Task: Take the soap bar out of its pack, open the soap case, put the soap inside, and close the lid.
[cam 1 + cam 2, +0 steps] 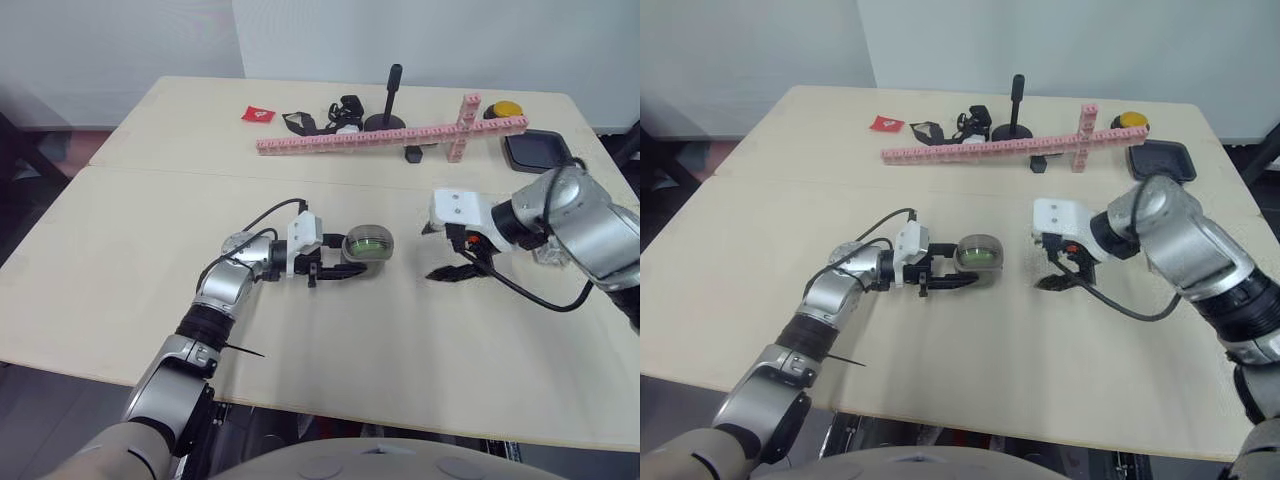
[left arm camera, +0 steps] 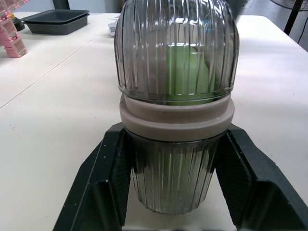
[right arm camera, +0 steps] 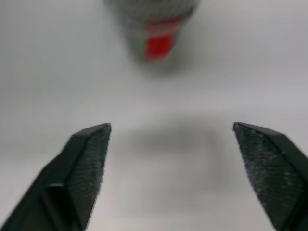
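Observation:
The soap case [image 1: 368, 244] is a ribbed clear shell with a beige band, standing upright on the table [image 1: 150, 260] with its lid closed. Green soap [image 2: 185, 72] shows through the lid. My left gripper [image 1: 345, 256] is shut on the case, with its fingers [image 2: 108, 178] pressed against both sides of the lower half. My right gripper [image 1: 432, 252] hangs open just above the table to the right of the case, nothing between its fingers [image 3: 86, 159]. A blurred object with a red patch [image 3: 158, 44] lies beyond them.
At the back of the table lie a long pink brick beam [image 1: 390, 135], a black stand [image 1: 385, 120], a black tray [image 1: 540, 150], a yellow button [image 1: 507, 109], a red packet [image 1: 257, 114] and a black strap [image 1: 320, 120].

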### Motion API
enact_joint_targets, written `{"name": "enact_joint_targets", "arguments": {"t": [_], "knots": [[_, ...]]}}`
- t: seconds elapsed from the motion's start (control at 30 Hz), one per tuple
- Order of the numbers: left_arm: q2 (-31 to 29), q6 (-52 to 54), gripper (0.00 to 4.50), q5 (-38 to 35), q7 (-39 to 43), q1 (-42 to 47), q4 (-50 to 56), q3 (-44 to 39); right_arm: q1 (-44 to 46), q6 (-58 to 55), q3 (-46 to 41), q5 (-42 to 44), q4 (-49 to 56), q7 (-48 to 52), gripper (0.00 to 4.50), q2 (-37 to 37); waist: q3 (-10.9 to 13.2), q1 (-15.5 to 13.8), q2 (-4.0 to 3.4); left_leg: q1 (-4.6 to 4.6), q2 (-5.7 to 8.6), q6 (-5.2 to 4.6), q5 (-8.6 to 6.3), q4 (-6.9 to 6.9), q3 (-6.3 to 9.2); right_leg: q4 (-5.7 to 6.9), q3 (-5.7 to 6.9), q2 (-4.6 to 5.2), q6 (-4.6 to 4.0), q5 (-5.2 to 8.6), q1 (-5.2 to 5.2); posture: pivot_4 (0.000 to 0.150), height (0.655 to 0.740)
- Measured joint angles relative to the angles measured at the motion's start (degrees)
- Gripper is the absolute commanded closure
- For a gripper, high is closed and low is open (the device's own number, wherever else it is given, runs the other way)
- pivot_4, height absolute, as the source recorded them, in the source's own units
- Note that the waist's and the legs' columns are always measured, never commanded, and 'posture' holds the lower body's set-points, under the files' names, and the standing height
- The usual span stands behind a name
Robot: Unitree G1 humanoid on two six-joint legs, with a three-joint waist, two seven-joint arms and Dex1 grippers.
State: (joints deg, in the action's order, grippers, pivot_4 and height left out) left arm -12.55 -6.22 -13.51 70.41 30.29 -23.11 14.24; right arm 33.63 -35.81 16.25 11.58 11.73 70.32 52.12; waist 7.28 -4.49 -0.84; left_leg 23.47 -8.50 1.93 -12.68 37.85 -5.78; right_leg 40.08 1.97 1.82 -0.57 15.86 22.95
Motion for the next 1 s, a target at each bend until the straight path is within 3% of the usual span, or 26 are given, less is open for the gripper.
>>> {"name": "enact_joint_targets", "arguments": {"t": [0.23,0.33,0.57,1.0], "knots": [[-0.26,-0.21,2.52,-0.08,0.06,0.12,-0.32,-0.24,-4.51,0.93,-7.63,4.32,-6.05,-0.03,3.53,-0.51,0.0,0.08,0.0,-0.01,-0.01,-0.02,0.0,-0.01,0.0,0.0,0.03,-0.02,-0.01,0.01,0.0,0.15,0.733],[-0.16,-0.21,2.52,-0.09,0.02,0.22,-0.43,-0.23,-9.16,6.0,-12.64,7.42,-6.7,-0.8,4.48,-5.22,0.0,0.02,0.01,0.01,-0.02,-0.03,-0.01,0.0,0.0,-0.02,0.04,0.0,-0.01,0.01,0.0,0.15,0.733],[-0.02,0.36,2.52,-0.3,-0.1,0.24,-0.46,-0.39,-15.39,15.92,-17.62,11.21,-10.16,-0.44,4.48,-9.5,0.0,0.27,0.0,0.02,-0.01,-0.05,-0.01,0.02,-0.01,-0.06,0.06,0.01,-0.04,0.03,0.01,0.15,0.733],[-0.06,0.67,2.52,-0.35,0.07,0.15,-0.35,-0.57,-12.51,12.08,-17.55,17.37,-1.01,-2.53,4.48,-13.4,0.0,0.44,0.0,0.02,-0.01,-0.08,-0.02,0.01,0.0,-0.05,0.08,0.01,-0.27,0.16,0.01,0.15,0.733]]}}
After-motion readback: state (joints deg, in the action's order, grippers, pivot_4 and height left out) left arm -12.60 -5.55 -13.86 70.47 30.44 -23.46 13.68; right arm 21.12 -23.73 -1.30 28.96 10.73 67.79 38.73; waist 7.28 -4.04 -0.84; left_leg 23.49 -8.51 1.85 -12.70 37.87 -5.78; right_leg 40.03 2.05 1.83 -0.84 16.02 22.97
